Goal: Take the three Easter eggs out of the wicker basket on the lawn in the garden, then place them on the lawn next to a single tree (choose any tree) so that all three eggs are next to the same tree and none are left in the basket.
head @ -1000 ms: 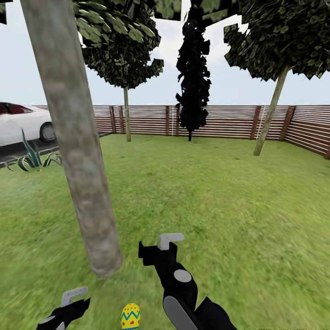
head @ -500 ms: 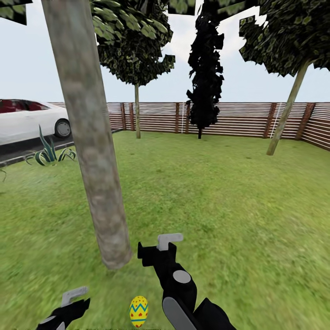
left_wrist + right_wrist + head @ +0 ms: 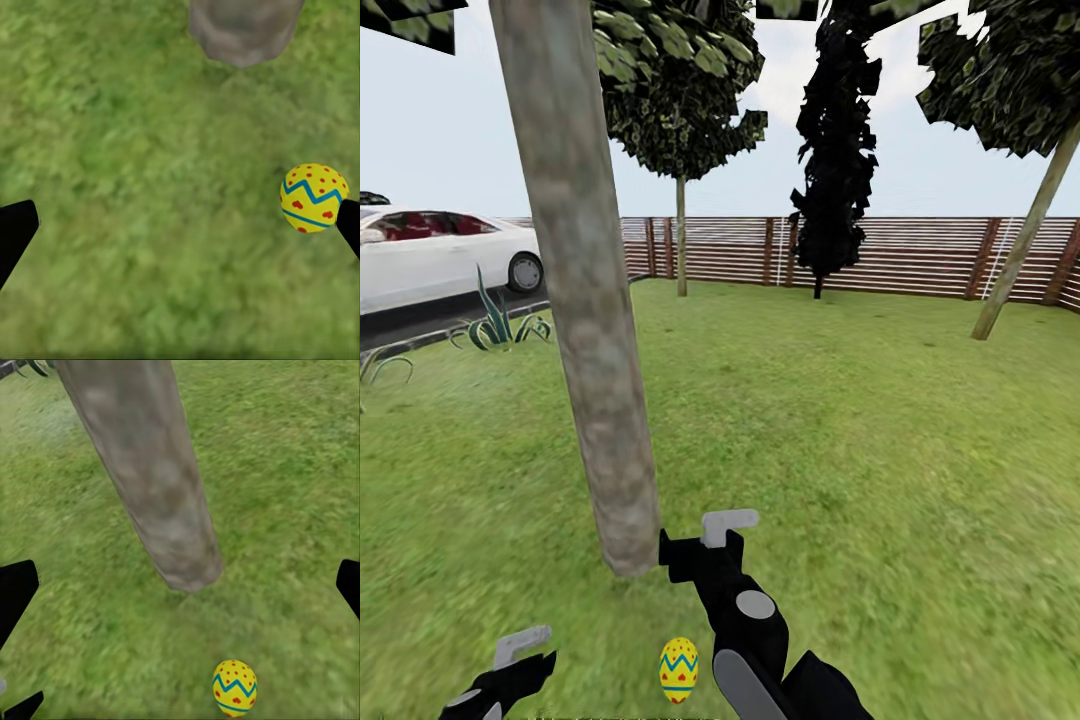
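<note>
One Easter egg [image 3: 678, 670], yellow with blue zigzags and red marks, lies on the lawn [image 3: 860, 450] a short way in front of the foot of the thick grey-brown tree [image 3: 595, 330]. My right gripper [image 3: 705, 535] hovers open just right of the trunk's base, above and beyond the egg. At the picture's lower left, my left gripper [image 3: 515, 655] is open and empty. The left wrist view has the egg [image 3: 313, 197] on the grass near one fingertip of the left gripper [image 3: 180, 229], untouched. The right wrist view looks at the trunk [image 3: 150, 472] and the egg [image 3: 235, 688]. The wicker basket is out of view.
A white car [image 3: 430, 260] stands on the dark driveway at the left, with a spiky plant [image 3: 495, 325] at the lawn's edge. A brown slat fence [image 3: 900, 255] closes the back. A black cypress-like tree [image 3: 835, 150] and thin-trunked trees [image 3: 680, 230] stand by it.
The whole picture has slid right, so the camera has turned left. Both grippers keep their place in view, and the egg still lies on the grass by the trunk.
</note>
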Controlling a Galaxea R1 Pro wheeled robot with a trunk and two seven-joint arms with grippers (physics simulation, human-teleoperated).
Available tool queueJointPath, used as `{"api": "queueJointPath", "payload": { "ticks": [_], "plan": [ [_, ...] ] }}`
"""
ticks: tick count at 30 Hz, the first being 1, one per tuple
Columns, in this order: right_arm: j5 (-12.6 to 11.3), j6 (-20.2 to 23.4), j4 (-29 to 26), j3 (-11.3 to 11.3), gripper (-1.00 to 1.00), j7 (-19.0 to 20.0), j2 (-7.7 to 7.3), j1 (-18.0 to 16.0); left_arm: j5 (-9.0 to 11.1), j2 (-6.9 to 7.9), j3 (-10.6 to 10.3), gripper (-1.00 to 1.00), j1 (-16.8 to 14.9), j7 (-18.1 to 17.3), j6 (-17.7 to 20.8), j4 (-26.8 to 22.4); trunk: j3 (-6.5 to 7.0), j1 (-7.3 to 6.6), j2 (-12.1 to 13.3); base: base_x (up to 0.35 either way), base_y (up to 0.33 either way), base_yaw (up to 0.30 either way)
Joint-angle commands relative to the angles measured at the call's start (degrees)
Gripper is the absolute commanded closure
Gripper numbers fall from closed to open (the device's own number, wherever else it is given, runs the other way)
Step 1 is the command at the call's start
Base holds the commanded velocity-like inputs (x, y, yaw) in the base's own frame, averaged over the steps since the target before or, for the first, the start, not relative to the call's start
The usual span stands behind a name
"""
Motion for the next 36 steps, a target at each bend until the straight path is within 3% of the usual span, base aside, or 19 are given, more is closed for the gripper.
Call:
{"api": "queueJointPath", "payload": {
  "ticks": [1,11,19,36],
  "plan": [
    [-0.4,0.2,-0.1,0.1,-1.00,-0.5,-0.02,-0.1,0.6,0.06,-0.5,-1.00,0.0,0.0,0.0,0.0,0.05,-0.23,0.4,0.000,0.000,0.139],
    [-0.3,0.1,-0.1,0.4,-1.00,-0.5,-0.08,-0.1,0.6,0.06,-0.5,-1.00,0.0,0.1,0.1,0.1,1.80,-2.42,4.4,0.000,0.000,0.045],
    [-0.3,0.0,-0.1,2.0,-1.00,-0.5,-0.12,-0.1,0.6,0.06,-0.5,-1.00,0.0,0.3,0.1,0.1,3.90,-4.18,7.6,0.000,0.000,0.002],
    [-0.2,0.0,-0.2,2.2,-1.00,-0.5,-0.17,-0.1,0.6,0.06,-0.5,-1.00,-0.1,0.4,0.1,0.1,8.51,-7.91,14.4,0.000,0.000,0.000]
  ]
}}
